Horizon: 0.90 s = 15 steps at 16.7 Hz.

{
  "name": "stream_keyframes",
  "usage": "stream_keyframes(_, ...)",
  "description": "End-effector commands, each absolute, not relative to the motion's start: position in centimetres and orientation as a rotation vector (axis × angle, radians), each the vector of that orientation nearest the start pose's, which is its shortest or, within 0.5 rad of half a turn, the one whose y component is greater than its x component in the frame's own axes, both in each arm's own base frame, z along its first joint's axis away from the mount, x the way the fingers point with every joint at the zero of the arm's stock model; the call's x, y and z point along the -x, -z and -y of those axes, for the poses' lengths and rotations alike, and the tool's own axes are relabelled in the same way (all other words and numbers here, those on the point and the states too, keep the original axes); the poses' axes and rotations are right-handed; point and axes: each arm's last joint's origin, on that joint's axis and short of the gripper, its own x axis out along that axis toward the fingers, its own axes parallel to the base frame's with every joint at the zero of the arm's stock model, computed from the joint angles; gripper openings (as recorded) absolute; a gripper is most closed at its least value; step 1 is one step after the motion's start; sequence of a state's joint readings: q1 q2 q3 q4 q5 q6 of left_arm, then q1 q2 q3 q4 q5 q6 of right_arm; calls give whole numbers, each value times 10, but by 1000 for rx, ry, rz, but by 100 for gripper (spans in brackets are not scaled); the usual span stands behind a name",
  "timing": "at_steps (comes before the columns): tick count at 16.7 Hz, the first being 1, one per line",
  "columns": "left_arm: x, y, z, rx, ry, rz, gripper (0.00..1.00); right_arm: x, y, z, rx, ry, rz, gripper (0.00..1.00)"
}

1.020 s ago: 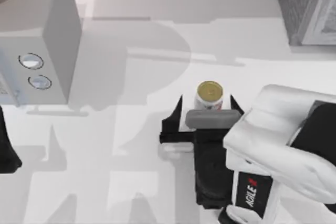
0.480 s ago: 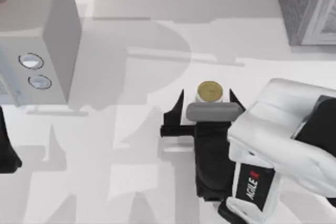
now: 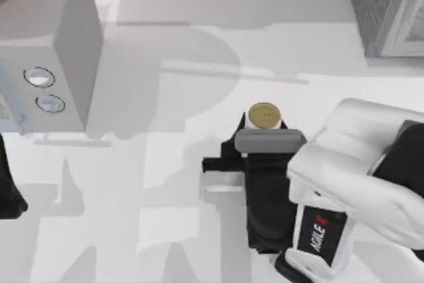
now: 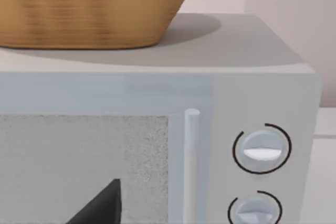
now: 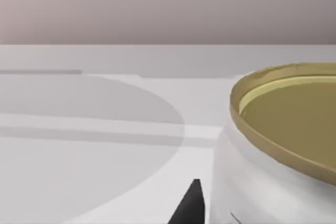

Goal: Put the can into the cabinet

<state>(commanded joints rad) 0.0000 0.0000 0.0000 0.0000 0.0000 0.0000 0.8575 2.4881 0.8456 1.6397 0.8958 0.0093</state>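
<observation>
**Right pincer closed around the can near the worktop's middle**

The can (image 3: 264, 116) stands upright on the white worktop (image 3: 165, 164), a little toward three o'clock from the centre of the top view, its dull gold lid facing up. The right pincer (image 3: 264, 129) sits at the can's six o'clock side, and its two dark fingers (image 3: 242, 126) are drawn in tight against the can's white body, one at the nine o'clock flank and one at the three o'clock flank, so the can is clamped between them. The grey block of the pincer covers the can's lower side from above. In the right wrist view the can (image 5: 278, 150) looms very close, gold rim and white wall, with one dark fingertip (image 5: 190, 205) just beside its wall.

The right arm's white casing (image 3: 351, 177) runs off toward five o'clock.

A pale grey microwave (image 3: 50, 51) stands at the worktop's ten o'clock region, its two round knobs (image 3: 41, 77) facing six o'clock. The left wrist view looks at the microwave's front (image 4: 157, 129): door handle (image 4: 191, 166), speckled window, and a woven basket (image 4: 89, 9) resting on top of it. A dark tip of the left pincer (image 4: 100, 205) shows there; whether its fingers are apart or together I cannot tell. The left arm (image 3: 8, 190) is parked at the nine o'clock edge.

A grey speckled cabinet (image 3: 387, 8) stands at the one o'clock corner, well apart from the can.
</observation>
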Motion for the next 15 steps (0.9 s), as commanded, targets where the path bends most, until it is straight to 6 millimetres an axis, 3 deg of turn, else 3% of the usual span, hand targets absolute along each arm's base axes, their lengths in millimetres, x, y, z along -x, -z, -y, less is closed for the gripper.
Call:
stream_keyframes(3, -106, -160, 1, 0, 0, 0, 100, -254, -11, -262, -1, 10, 6, 2)
stream_keyframes(4, -106, -160, 1, 0, 0, 0, 100, -254, -11, -262, -1, 10, 6, 0)
stream_keyframes(13, -106, -160, 1, 0, 0, 0, 100, -254, -11, -263, -3, 7, 6, 0)
stream_keyframes(15, -106, -160, 1, 0, 0, 0, 100, -256, -21, -266, -19, 5, 17, 0)
